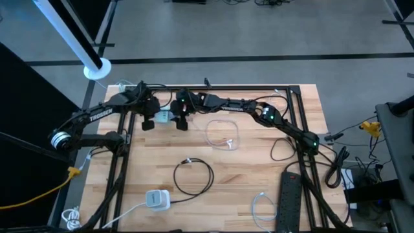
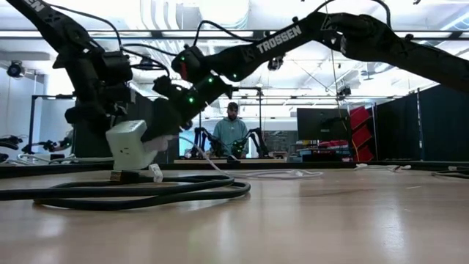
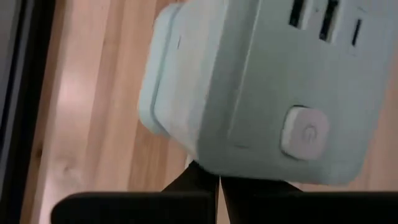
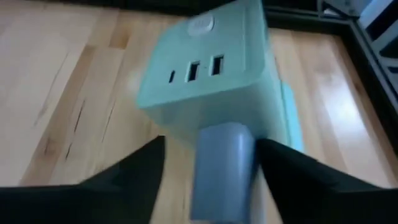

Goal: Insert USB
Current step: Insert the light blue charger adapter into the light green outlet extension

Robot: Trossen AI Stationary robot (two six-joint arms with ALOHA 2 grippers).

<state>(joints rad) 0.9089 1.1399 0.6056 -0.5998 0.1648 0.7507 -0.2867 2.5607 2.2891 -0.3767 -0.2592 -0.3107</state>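
The right claw [image 4: 208, 180] stands with its two dark fingers spread, a pale grey plug body [image 4: 222, 171] between them but, by the look of it, clear of both pads, pressed up against the pale green power cube [image 4: 205, 81]. The left claw [image 3: 217, 190] is shut at the cube's underside, with the cube just above the table [image 1: 259, 168], near the far edge and left of centre. The cube's face shows two USB sockets [image 4: 204, 68] and a smaller slot, with a round power button [image 3: 305, 132] on the same face.

The cube reads as a light, rigid plastic block with smooth sides (likely to twist in a pinch grip if pushed off-axis), so it is best held across flat opposite faces, away from the sockets. The plug is stiff and small; its moulded body is the place to take it, not its trailing cable.

Whether the plug is seated in a socket cannot be made out: its tip is hidden behind its own body in the right wrist view, and the low view shows only the cube [image 2: 132, 147] and a small white tag on the black cable beneath. A second white cube [image 1: 157, 199], coiled black cable [image 1: 194, 176] and a black power strip [image 1: 289, 200] lie nearer the front edge.
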